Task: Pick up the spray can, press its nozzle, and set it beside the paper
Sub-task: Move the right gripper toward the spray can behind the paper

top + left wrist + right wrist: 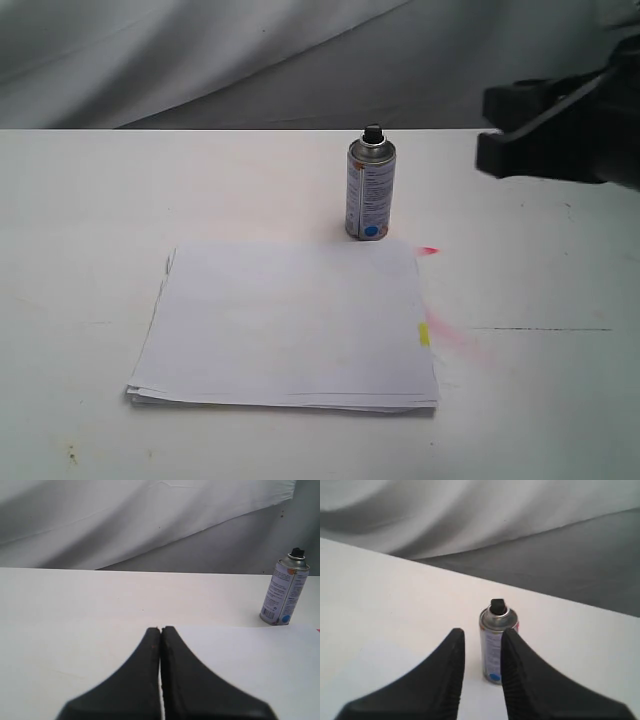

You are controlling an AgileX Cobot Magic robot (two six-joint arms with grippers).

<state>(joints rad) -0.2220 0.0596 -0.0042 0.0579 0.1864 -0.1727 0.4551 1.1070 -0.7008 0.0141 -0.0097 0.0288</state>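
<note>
Right fingers (pixel 445 675) parted, empty; spray can (pixel 491 650) upright just beyond tips; left fingers (pixel 145 675) clenched, empty.

White table (pixel 80 200) — paper (pixel 290 320), upright spray can (pixel 371 190).

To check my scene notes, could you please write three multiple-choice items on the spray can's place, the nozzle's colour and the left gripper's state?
1. The spray can is: A on top of the paper; B upright on the table by the paper's far edge; C held in the air.
2. The nozzle is: A red; B white; C black.
3. The left gripper is: A shut, empty; B open; C shut on the can.
B, its base sits on the table; C, a black button sits on top; A, its jaws meet, nothing between.
</note>
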